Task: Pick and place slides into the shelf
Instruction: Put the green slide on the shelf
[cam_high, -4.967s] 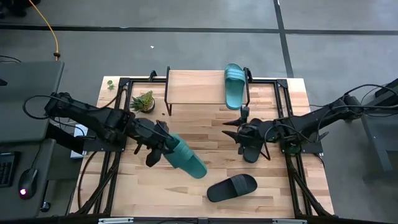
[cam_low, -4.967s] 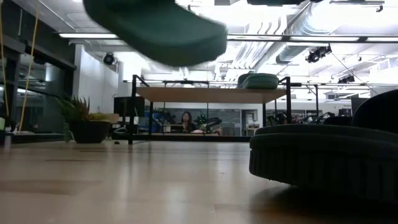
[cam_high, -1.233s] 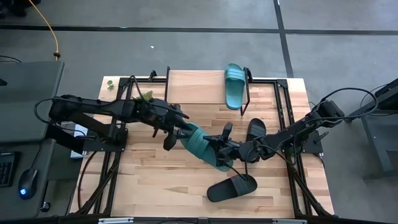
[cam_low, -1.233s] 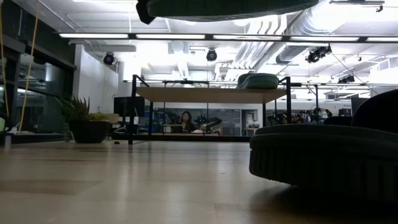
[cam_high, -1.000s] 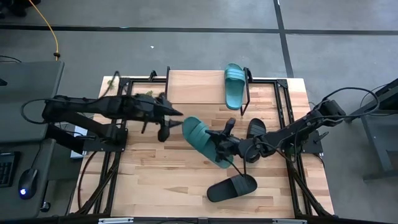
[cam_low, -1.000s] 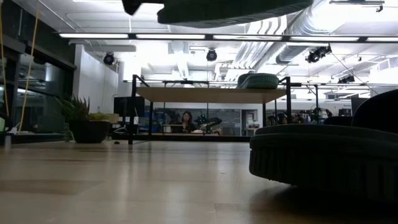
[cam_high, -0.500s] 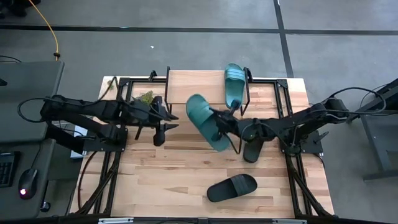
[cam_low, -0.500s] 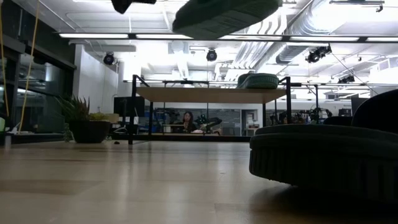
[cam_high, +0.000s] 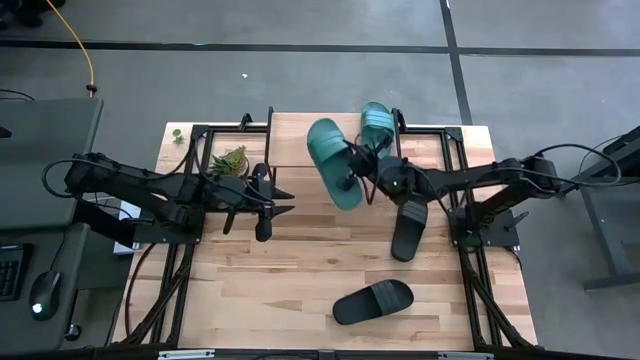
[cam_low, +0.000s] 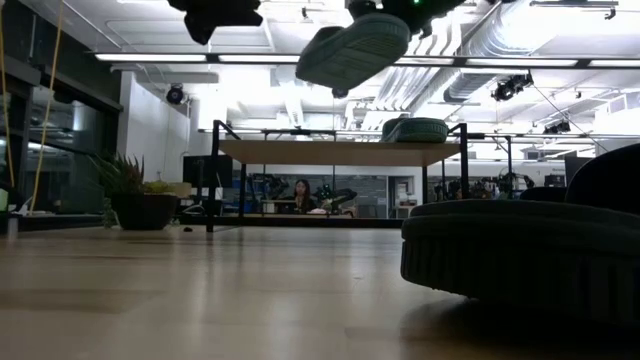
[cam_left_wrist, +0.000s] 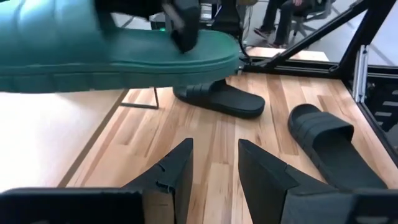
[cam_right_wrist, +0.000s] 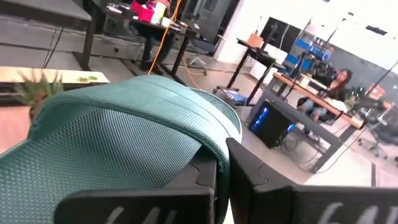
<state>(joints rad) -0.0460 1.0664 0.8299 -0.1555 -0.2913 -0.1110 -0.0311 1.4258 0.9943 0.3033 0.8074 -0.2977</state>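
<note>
Your right arm reaches in from the right, stretched toward the far middle. Its right gripper (cam_high: 362, 172) is up high, fingers clamped tight on a slide (cam_high: 333, 162). Your left arm is raised on the left side. Its left gripper (cam_high: 270, 205) has its fingers a little apart, holding nothing.
</note>
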